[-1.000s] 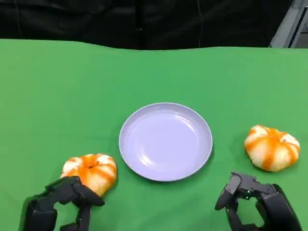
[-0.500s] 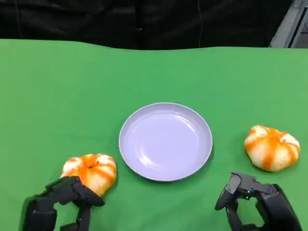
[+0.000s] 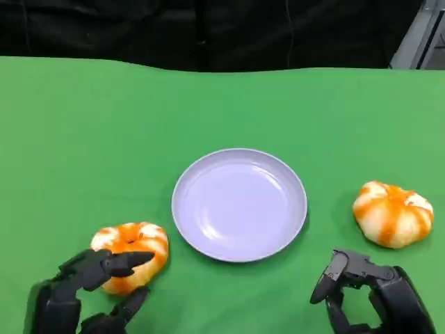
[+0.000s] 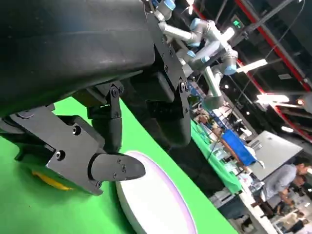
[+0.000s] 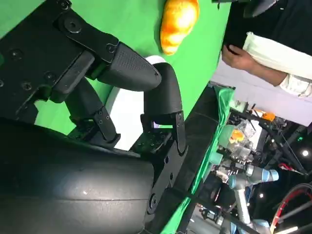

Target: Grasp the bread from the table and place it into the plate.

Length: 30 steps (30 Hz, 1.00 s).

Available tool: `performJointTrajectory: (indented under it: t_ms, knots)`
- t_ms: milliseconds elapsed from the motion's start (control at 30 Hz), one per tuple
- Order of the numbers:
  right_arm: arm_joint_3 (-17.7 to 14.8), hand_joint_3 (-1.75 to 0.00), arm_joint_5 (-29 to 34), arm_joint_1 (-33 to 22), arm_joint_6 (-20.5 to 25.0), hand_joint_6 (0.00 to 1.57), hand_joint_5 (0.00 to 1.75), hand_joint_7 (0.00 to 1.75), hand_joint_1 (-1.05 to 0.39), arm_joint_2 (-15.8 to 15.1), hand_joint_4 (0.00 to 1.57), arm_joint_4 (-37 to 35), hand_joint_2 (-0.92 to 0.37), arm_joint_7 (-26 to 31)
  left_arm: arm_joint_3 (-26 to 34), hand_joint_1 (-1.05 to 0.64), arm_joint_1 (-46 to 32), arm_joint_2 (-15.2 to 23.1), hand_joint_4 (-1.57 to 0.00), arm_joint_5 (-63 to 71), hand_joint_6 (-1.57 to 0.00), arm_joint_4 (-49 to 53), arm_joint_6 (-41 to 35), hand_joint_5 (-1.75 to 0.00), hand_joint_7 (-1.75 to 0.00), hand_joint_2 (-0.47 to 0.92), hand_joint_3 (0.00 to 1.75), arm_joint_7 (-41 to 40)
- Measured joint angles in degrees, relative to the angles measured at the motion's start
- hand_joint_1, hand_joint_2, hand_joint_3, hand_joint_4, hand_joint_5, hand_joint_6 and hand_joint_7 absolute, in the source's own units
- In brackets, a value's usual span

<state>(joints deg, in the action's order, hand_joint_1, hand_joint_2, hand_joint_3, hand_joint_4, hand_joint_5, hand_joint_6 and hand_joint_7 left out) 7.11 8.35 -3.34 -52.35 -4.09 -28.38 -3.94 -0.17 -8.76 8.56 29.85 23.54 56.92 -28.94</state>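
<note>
1. The plate (image 3: 239, 204) — pale lilac, round, with nothing in it — sits in the middle of the green table (image 3: 222, 111).
2. One bread roll (image 3: 131, 252), orange-striped, lies on the cloth to the plate's lower left, near its rim but not touching it.
3. The left hand (image 3: 87, 296) is at that roll: its fingers (image 3: 115, 264) are spread, one lying over the roll's near top edge and another reaching past its front. The hand is open above the roll, not clamped on it; whether any finger actually presses the crust cannot be told.
4. In the left wrist view the left hand's fingers (image 4: 114, 165) hang apart above the cloth, with a sliver of the roll (image 4: 48, 179) under the palm and the plate (image 4: 153, 200) just beyond.
5. A second bread roll (image 3: 393, 213) lies on the table to the plate's right, well apart from the first.
6. The right hand (image 3: 368, 292) hovers near that second roll, short of it — fingers curled and nearly closed, holding nothing.
7. The right wrist view shows the second roll (image 5: 178, 22) ahead of the right hand's fingers (image 5: 139, 68), and a person's hand and pale sleeve (image 5: 278, 53) beside the table.
</note>
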Motion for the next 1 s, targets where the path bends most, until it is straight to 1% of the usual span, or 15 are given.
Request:
performJointTrajectory:
  t_ms: [67, 133, 233, 333, 433, 467, 500, 567, 633, 700, 833, 1000]
  knots:
    - [0.0, -1.46, 0.0, 0.0, 0.0, 0.82, 1.75, 1.50, -0.55, 0.0, 0.90, 0.0, -0.32, 0.0, 0.2, -0.21, -0.5, -0.1, -0.62, 1.3, -0.72, -1.1, -1.2, -0.56, -0.06, 0.85, 0.11, -0.3]
    - [0.0, -1.45, -0.1, 0.0, 0.0, 0.82, 1.75, 1.49, -0.54, 0.0, 0.89, 0.0, -0.32, -0.1, 0.4, -0.25, -1.3, -0.1, -0.55, 4.4, -0.65, -3.1, -2.9, -0.49, -0.01, 0.87, 0.07, -1.2]
    - [0.1, -1.44, -0.2, 0.0, 0.0, 0.82, 1.75, 1.49, -0.55, 0.1, 0.89, 0.0, -0.33, -0.2, 0.5, -0.32, -2.0, 0.4, -0.50, 8.0, -0.60, -6.7, -6.1, -0.43, 0.00, 0.89, 0.04, -1.7]
    - [0.1, -1.44, -0.2, 0.0, 0.0, 0.82, 1.75, 1.49, -0.55, 0.2, 0.89, 0.0, -0.33, -0.2, 0.4, -0.33, -3.4, 0.8, -0.49, 10.5, -0.59, -10.5, -10.4, -0.41, 0.00, 0.89, 0.03, -1.8]
    - [0.1, -1.44, -0.2, 0.0, 0.0, 0.82, 1.75, 1.49, -0.55, 0.2, 0.89, 0.0, -0.33, -0.2, 0.1, -0.34, -3.9, 0.9, -0.49, 11.0, -0.58, -11.8, -12.4, -0.39, 0.00, 0.90, 0.02, -1.8]
    - [0.1, -1.44, -0.2, 0.0, 0.0, 0.83, 1.75, 1.49, -0.55, 0.3, 0.89, 0.0, -0.33, -0.2, 0.1, -0.41, -4.1, 1.0, -0.42, 11.0, -0.50, -11.9, -12.7, -0.35, 0.00, 0.89, 0.02, -1.8]
    - [0.1, -1.44, -0.2, 0.0, 0.0, 0.83, 1.75, 1.49, -0.55, 0.3, 0.89, 0.0, -0.33, -0.2, 0.0, -0.44, -4.7, 1.1, -0.40, 11.7, -0.47, -13.6, -14.8, -0.33, 0.00, 0.89, 0.01, -1.1]
    - [0.1, -1.45, 0.0, 0.0, 0.0, 0.83, 1.75, 1.49, -0.55, 0.3, 0.90, 0.1, -0.33, -0.1, -0.1, -0.47, -6.1, 1.2, -0.38, 13.8, -0.43, -18.8, -21.5, -0.30, 0.00, 0.88, 0.01, 2.1]
    - [0.1, -1.45, 0.2, -0.1, 0.1, 0.83, 1.75, 1.49, -0.55, 0.3, 0.90, 0.3, -0.33, 0.0, -0.5, -0.48, -7.2, 1.3, -0.39, 16.2, -0.40, -23.9, -27.8, -0.25, 0.00, 0.88, 0.00, 5.6]
    - [0.1, -1.46, 0.3, -0.1, 0.1, 0.82, 1.75, 1.49, -0.55, 0.3, 0.90, 0.4, -0.33, 0.1, -1.1, -0.49, -7.9, 1.6, -0.40, 17.8, -0.39, -27.6, -32.6, -0.22, 0.00, 0.88, 0.00, 8.4]
    - [0.1, -1.46, 0.4, -0.3, 0.3, 0.82, 1.75, 1.49, -0.55, 0.3, 0.90, 0.4, -0.32, 0.2, -3.0, -0.52, -8.0, 2.3, -0.39, 20.5, -0.33, -32.0, -39.1, -0.18, 0.00, 0.90, 0.01, 12.8]
    - [0.1, -1.46, 0.3, -0.4, 0.6, 0.82, 1.75, 1.49, -0.54, 0.3, 0.89, 0.5, -0.32, 0.2, -5.7, -0.54, -6.8, 3.7, -0.41, 25.1, -0.33, -34.2, -46.9, -0.16, 0.00, 0.89, 0.00, 18.0]
